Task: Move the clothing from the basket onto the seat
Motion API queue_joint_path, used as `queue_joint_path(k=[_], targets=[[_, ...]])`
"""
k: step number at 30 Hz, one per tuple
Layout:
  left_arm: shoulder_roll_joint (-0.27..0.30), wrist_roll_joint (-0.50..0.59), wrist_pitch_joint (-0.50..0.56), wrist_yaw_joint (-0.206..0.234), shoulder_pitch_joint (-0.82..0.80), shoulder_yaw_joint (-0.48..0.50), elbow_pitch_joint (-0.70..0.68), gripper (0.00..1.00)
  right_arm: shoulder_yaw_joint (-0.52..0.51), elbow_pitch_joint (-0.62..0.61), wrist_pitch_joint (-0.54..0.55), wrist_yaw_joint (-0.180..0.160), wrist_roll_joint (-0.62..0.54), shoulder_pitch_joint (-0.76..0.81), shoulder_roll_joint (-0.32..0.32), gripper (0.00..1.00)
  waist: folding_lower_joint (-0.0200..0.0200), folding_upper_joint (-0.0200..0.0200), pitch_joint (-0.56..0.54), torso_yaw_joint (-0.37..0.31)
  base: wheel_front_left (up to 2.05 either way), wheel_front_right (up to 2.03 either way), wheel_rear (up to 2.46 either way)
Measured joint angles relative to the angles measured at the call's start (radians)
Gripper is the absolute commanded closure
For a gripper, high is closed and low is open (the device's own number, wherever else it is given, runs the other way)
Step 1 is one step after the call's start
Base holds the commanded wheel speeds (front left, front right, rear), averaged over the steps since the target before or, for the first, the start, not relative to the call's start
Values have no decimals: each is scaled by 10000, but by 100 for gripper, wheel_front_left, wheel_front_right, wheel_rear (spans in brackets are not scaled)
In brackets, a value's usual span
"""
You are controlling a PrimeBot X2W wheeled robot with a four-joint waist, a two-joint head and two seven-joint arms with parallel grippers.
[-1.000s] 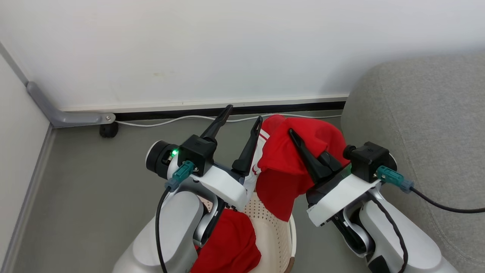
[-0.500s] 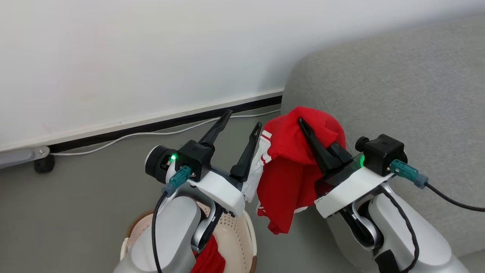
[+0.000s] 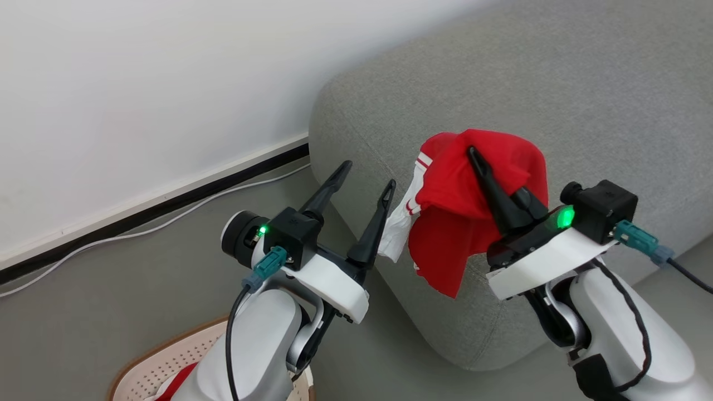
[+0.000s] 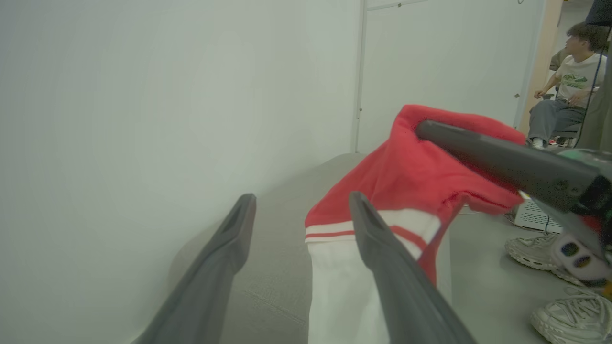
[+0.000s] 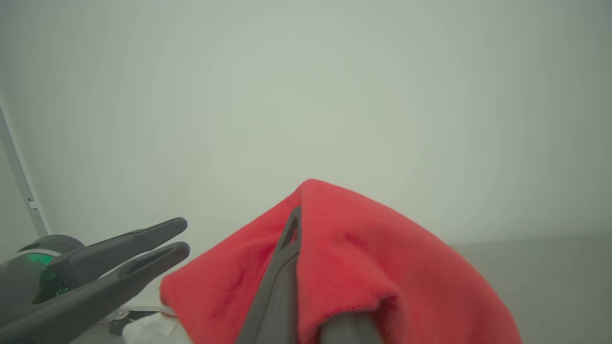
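My right gripper [image 3: 473,151] is shut on a red garment with a white striped sleeve [image 3: 473,223]. It hangs draped over the fingers, in front of the rounded end of the grey seat [image 3: 585,83]. To its left, my left gripper [image 3: 369,174] stands open and holds nothing, its right finger close to the white sleeve. The left wrist view shows the clothing [image 4: 406,177] just past the open left gripper [image 4: 301,200]. In the right wrist view, red fabric [image 5: 363,248] wraps the right gripper [image 5: 294,215]. The basket [image 3: 139,362] sits at the lower left with more red cloth [image 3: 179,377] inside.
A white wall with a dark skirting [image 3: 167,195] and a white cable [image 3: 139,231] runs behind the grey floor. The left wrist view shows a person seated on a chair [image 4: 569,91] at the far right and a shoe [image 4: 545,255] on the floor.
The head view has swung to the right: the seat now lies ahead and the basket has slid to the lower-left corner. The held garment has gone from above the basket to the seat's end.
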Motion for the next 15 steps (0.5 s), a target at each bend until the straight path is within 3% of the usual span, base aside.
queue_joint_path(k=[6, 15], targets=[[13, -222, 0, -111, -96, -499, -12, 0, -765, -631, 0, 0, -48, 218, -301, 100, 0, 0, 206, -445, 0, 0, 0], [27, -240, 0, 82, -303, -941, -211, 0, -1900, -1198, 0, 0, -121, 686, -834, 100, 0, -1, 764, -598, 0, 0, 0]])
